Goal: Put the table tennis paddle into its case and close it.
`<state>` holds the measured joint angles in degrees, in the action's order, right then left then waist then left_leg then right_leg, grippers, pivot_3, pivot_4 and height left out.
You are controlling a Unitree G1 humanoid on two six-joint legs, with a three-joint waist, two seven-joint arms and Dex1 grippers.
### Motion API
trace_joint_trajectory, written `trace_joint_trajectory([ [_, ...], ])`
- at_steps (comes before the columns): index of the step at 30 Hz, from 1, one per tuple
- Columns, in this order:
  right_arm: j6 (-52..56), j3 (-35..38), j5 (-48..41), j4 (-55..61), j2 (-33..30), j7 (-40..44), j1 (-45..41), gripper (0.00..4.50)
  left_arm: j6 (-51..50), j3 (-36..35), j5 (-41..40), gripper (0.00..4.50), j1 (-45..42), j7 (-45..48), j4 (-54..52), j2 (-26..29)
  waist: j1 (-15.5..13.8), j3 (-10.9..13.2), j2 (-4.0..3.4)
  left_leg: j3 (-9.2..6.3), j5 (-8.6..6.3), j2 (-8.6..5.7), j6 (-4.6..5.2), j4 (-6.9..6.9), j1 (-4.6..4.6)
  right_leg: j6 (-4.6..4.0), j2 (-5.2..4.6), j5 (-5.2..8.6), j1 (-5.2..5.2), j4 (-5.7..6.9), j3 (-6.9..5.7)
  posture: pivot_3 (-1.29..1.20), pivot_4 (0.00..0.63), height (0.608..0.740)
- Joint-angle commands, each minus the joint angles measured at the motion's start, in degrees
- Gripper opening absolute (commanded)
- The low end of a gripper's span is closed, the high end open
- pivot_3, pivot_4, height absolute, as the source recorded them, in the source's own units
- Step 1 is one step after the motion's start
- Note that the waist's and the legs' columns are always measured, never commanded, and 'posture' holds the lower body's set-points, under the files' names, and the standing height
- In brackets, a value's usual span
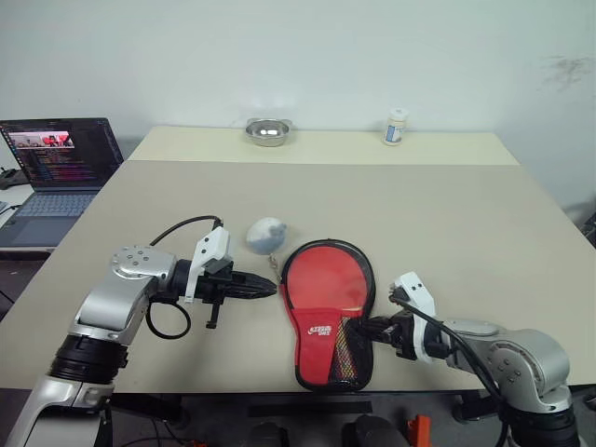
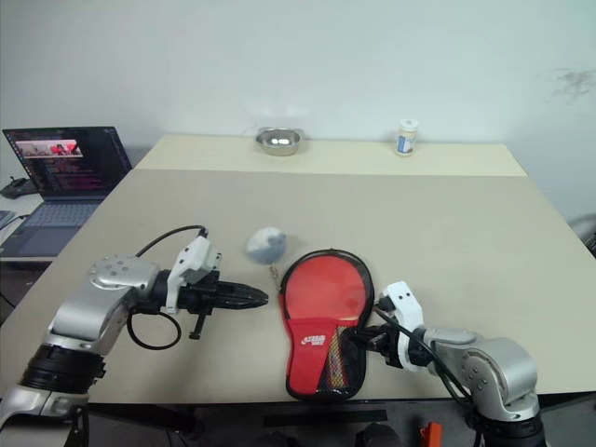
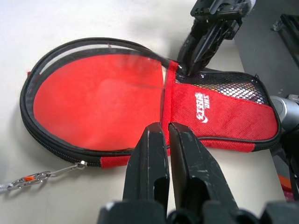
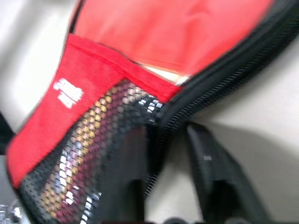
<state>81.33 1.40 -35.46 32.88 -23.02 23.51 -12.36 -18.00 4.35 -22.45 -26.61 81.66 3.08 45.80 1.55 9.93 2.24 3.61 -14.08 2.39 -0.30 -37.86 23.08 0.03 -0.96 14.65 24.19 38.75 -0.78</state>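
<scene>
**Paddle lying in its unzipped case, a pincer at either side**

The case [image 1: 328, 321] lies flat on the beige counter [image 1: 447, 214] near its front edge; a soft, paddle-shaped pouch, its red fabric lower part bearing white lettering and a black mesh pocket, its rim a black zipper standing open around the round end; the table tennis paddle [image 3: 93, 93] sits inside, its smooth red rubber face exposed, its handle hidden under the red fabric and mesh. A metal zipper pull on a short chain [image 3: 32, 176] trails from the rim. The left pincer [image 1: 264, 288], clenched with nothing between its black fingers [image 3: 147, 163], points at the case's left edge, just apart. The right pincer [image 1: 368, 328] stands released, its fingers straddling the zipper rim beside the mesh; contact is hard to judge. A grey rounded object [image 1: 267, 233] lies beyond the case; a metal bowl [image 1: 268, 131] and a small white jar [image 1: 397, 127] stand far back.
</scene>
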Motion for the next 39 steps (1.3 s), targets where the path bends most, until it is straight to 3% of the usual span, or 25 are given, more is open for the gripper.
trace_joint_trajectory([
  [1, -2.37, -1.28, -1.37, 5.95, -7.22, 3.99, -0.4, 2.68, 0.78, -0.8, -0.17, 0.27, 0.03, -0.54, -0.9, -0.11, 0.0, 0.01, 0.0, -0.01, 0.0, 0.0, 0.0, 0.0, 0.0, 0.0, 0.0, 0.0, 0.0, -0.01, -0.01, 0.0, 0.15, 0.74],
  [6, -10.27, -2.05, -1.14, 9.04, -20.22, 12.26, -4.6, 4.46, 0.08, -1.2, -0.33, 0.27, 0.21, -1.97, -0.76, -0.32, 0.09, 0.05, 0.03, -0.02, 0.0, 0.0, 0.0, 0.0, 0.0, 0.01, 0.0, 0.0, -0.03, -0.1, -0.03, 0.0, 0.15, 0.74],
  [9, -14.94, -1.36, -1.77, 6.96, -21.31, 15.18, -9.02, 4.46, -0.04, -1.25, -0.43, 0.27, 0.19, -2.12, -0.72, -0.29, 0.2, 0.07, 0.06, -0.01, 0.0, 0.05, 0.0, 0.03, -0.03, 0.01, 0.04, 0.01, -0.04, -0.12, -0.03, 0.0, 0.15, 0.74],
  [14, -21.63, -6.18, 1.17, -2.62, -9.8, 10.93, -17.31, 4.46, -0.47, -1.48, 0.16, 0.27, -0.62, -3.38, 0.67, -0.1, 0.25, 0.09, 0.07, -0.02, 0.0, 0.18, 0.0, 0.03, -0.06, 0.01, 0.19, 0.0, -0.04, -0.11, -0.01, 0.0, 0.15, 0.74],
  [20, -30.47, -15.58, 8.96, -14.0, -0.43, 9.2, -19.07, 4.46, -0.87, -2.73, 1.35, 0.27, -1.21, -6.93, 2.74, 0.29, 0.08, 0.09, 0.07, -0.01, -0.01, 0.14, -0.01, 0.03, 0.05, -0.03, 0.15, 0.02, 0.02, -0.13, -0.01, 0.0, 0.15, 0.74],
  [23, -35.38, -19.52, 12.97, -20.71, 3.38, 9.04, -17.62, 4.5, -2.08, -4.27, 1.13, 0.8, -2.19, -11.33, 3.23, -0.86, 0.07, 0.09, 0.07, 0.0, -0.01, 0.12, -0.01, 0.0, 0.08, -0.03, 0.11, 0.02, 0.04, -0.12, -0.02, 0.0, 0.15, 0.74],
  [27, -39.64, -23.49, 17.58, -24.59, 2.98, 10.51, -15.54, 4.5, -2.78, -5.66, 0.95, 2.24, -4.34, -15.79, 3.8, -2.79, -0.18, 0.09, 0.07, -0.02, -0.01, 0.09, -0.01, -0.02, 0.08, -0.03, 0.08, 0.02, 0.03, -0.1, -0.04, 0.0, 0.15, 0.74],
  [33, -40.23, -23.81, 19.05, -23.85, 3.67, 11.55, -14.21, 4.5, -0.07, -6.41, 4.13, 4.36, -10.22, -22.73, 9.47, -5.89, -0.03, 0.07, 0.1, -0.01, -0.01, 0.1, -0.02, -0.03, 0.0, -0.03, 0.1, 0.01, 0.01, 0.01, -0.02, 0.0, 0.15, 0.74],
  [39, -39.34, -24.43, 19.89, -22.83, 4.53, 11.56, -13.83, 4.5, 1.36, -0.06, 12.25, 4.44, -18.67, -24.58, 22.65, -7.71, 0.08, 0.07, 0.1, 0.03, -0.01, 0.1, -0.02, -0.03, -0.05, -0.03, 0.12, 0.01, -0.01, 0.07, 0.0, 0.0, 0.15, 0.74],
])
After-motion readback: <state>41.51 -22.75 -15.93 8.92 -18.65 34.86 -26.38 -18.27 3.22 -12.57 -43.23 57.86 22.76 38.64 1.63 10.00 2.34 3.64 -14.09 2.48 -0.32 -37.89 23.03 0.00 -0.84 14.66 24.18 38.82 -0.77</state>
